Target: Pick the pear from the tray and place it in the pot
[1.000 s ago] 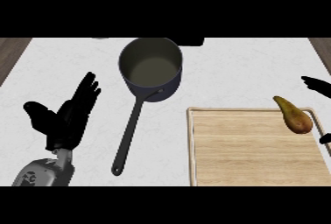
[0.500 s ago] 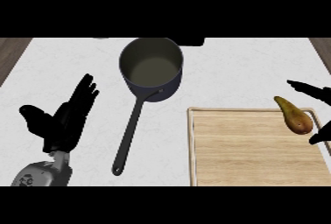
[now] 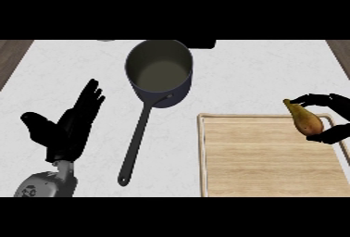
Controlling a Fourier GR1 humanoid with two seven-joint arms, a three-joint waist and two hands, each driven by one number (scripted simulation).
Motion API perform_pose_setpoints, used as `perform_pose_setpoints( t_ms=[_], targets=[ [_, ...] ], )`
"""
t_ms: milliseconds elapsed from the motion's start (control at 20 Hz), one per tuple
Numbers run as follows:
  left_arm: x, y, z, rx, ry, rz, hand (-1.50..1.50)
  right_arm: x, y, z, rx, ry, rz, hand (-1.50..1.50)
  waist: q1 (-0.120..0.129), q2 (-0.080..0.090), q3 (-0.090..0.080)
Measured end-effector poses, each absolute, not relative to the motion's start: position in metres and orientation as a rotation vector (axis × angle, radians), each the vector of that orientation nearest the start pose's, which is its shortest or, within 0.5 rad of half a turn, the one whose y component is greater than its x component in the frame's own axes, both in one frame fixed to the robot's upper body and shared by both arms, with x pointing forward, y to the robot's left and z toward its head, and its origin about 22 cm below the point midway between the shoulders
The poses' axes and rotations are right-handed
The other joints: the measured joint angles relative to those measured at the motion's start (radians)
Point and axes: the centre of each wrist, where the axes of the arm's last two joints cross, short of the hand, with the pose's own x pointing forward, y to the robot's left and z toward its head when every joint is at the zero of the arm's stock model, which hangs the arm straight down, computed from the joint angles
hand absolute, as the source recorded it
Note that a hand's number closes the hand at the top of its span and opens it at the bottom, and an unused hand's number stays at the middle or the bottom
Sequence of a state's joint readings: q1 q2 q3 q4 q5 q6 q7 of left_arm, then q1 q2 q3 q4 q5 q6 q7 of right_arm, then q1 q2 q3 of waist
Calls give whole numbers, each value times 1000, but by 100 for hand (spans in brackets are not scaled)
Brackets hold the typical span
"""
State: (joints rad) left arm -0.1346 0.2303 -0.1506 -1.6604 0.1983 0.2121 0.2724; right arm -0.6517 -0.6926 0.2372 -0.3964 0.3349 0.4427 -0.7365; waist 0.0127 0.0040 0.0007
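The pear (image 3: pixel 305 119) lies at the right of the frame, over the upper right corner of the wooden tray (image 3: pixel 266 157), its narrow stem end pointing up and slightly left, its fat base toward the lower right; the long axis runs diagonally, well off the vertical of the frame. The right hand (image 3: pixel 334 115) comes in from the right edge and curls about it, one finger touching the stem end from above and another dark finger at the base, so the fruit is pinched end to end. Whether the pear is already off the wood I cannot tell.

A hold by the two ends looks risky: the tapered neck could slide out from under the finger as the hand lifts, and the pear might roll back onto the tray or off its right rim. The pot (image 3: pixel 159 70) sits well apart at upper centre, its long handle running down toward the bottom of the frame, so a low carry could clip the rim.

The left hand (image 3: pixel 65 127) rests open at the lower left, fingers up
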Motion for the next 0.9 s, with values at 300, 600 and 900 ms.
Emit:
perform_pose_setpoints(
  t_ms=[300,600,900],
  targets=[
    [267,230,63,4,-1479,-16,0,345,-438,29,-134,-1400,1022,150,-1,-1,0],
    [266,233,58,24,-1460,-6,0,356,-399,8,-254,-1312,958,150,-28,-28,-18],
    [264,238,55,52,-1441,9,0,351,-375,-19,-463,-1120,858,150,-63,-67,-43]
  ],
)
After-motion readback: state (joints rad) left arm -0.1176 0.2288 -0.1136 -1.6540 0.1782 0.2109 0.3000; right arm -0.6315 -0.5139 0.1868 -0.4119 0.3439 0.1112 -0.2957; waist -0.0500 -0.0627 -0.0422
